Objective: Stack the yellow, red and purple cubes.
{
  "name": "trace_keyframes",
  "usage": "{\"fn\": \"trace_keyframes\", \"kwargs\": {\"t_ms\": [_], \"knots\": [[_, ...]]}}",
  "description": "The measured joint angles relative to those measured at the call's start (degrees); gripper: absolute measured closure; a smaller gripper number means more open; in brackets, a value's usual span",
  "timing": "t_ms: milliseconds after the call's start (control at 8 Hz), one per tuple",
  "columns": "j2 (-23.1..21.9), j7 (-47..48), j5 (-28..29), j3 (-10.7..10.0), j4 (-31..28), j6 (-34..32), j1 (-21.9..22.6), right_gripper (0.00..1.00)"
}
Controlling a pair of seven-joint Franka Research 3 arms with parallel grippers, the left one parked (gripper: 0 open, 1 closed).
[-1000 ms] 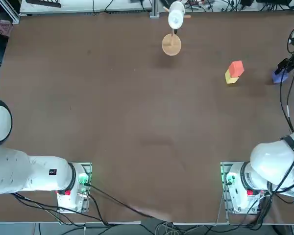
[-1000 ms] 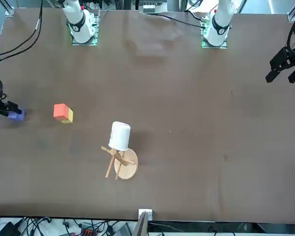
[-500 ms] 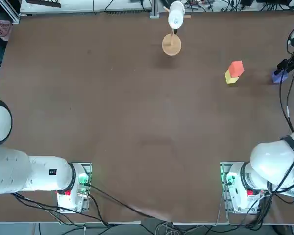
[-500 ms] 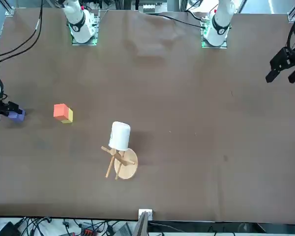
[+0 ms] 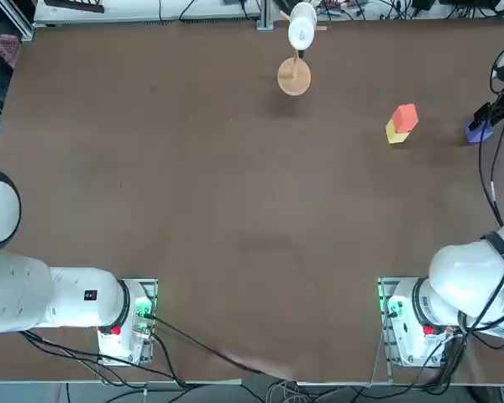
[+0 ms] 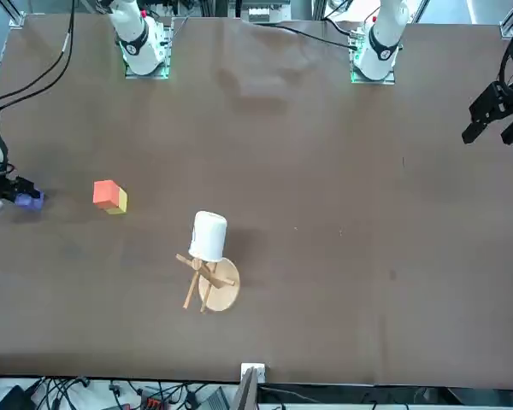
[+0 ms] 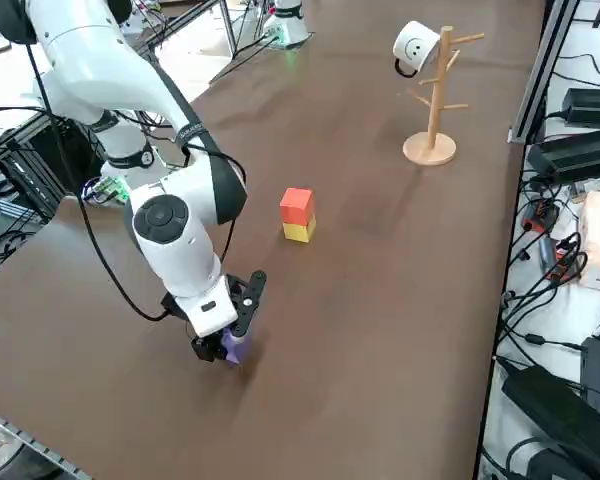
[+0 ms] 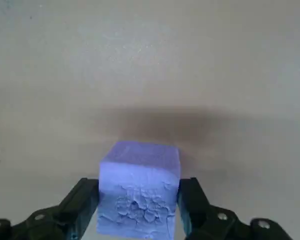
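**Right gripper closed on the purple cube, beside a red-on-yellow stack**

The right gripper (image 8: 139, 192) has the purple cube (image 8: 139, 192) between its two fingers (image 8: 85, 202), one against each of two opposite sides. The opening matches the width of the cube, so the fingers stand well apart with the block filling the space between them. The face of the cube turned to the wrist camera is cracked and pitted, while its adjoining face is smoother. Whether the cube touches the table (image 5: 235, 210) cannot be told.

The red cube (image 7: 297, 206) sits on the yellow cube (image 7: 299, 232), forming a two-block stack on the brown tabletop. In the top view, this stack lies in the right half, with the purple cube near it, toward the right edge.

A wooden mug tree (image 7: 436, 110) with a round base stands well apart from the stack. A white mug (image 7: 416, 45) hangs on it, tilted; its side bears a dark line drawing resembling a simple face. In the right side view, black cables (image 7: 552, 280) and black equipment cases (image 7: 578, 155) occupy a white surface (image 7: 570, 320) beyond the table's edge; any lettering on the cases is too small to read.
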Motion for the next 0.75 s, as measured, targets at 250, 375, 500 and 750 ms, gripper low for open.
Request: {"fn": "trace_keyframes", "kwargs": {"t_ms": [250,375,500,750], "knots": [[0.0,0.0,0.0,0.0,0.1,0.0,0.0,0.18],[-0.3,0.0,0.0,0.0,0.2,-0.1,0.0,0.33],[-0.3,0.0,0.0,0.0,0.2,-0.1,0.1,0.34],[-0.4,-0.1,0.0,0.0,0.3,-0.2,0.4,0.41]]}}
